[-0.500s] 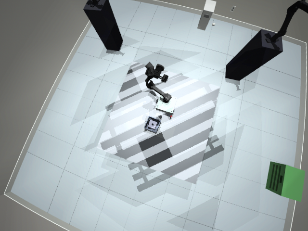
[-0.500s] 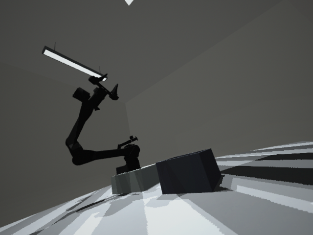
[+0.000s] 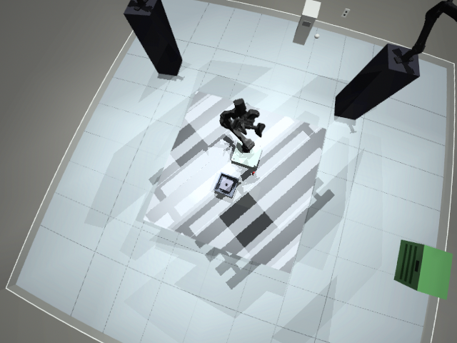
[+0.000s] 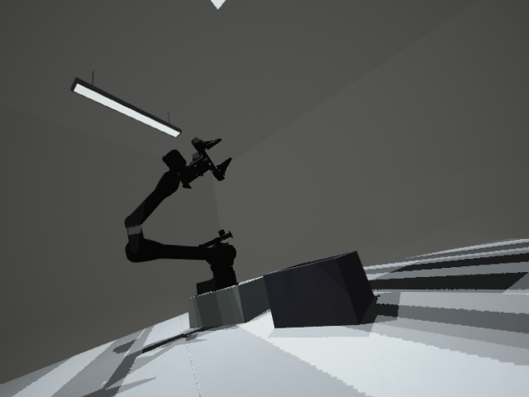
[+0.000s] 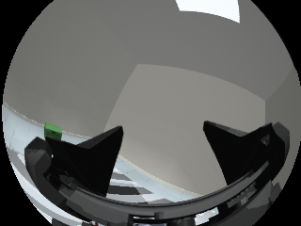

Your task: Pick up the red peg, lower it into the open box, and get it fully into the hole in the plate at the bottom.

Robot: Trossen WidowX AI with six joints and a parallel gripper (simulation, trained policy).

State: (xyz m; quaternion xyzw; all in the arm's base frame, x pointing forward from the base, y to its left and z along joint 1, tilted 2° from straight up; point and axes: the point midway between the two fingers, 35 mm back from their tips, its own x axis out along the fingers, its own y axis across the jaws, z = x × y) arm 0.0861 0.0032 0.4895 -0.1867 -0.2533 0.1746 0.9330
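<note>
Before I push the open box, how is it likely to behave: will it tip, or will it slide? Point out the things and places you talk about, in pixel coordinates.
The open box (image 3: 218,190) (image 4: 312,294) would probably slide rather than tip, since it looks wide and low. Its straight, flat walls suggest it is stiff. Rolling seems unlikely, given its square corners.

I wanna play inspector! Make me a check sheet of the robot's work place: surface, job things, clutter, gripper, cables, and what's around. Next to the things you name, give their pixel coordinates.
Surface: pale tiled floor, striped light and dark patch (image 3: 254,236) in the middle.
Job's things: open box (image 3: 218,191) (image 4: 312,294), plate inside with a small hole; red peg (image 3: 253,173) outside it, near the pale block (image 3: 245,159) (image 4: 217,309) under the arm.
Clutter: nothing seen beside them.
Gripper (image 3: 250,114) (image 4: 226,149) (image 5: 165,128): open, holding nothing, raised.
Cables: nothing seen.
Surroundings: two dark pillars, green cabinet (image 3: 435,271) (image 5: 53,131).
</note>
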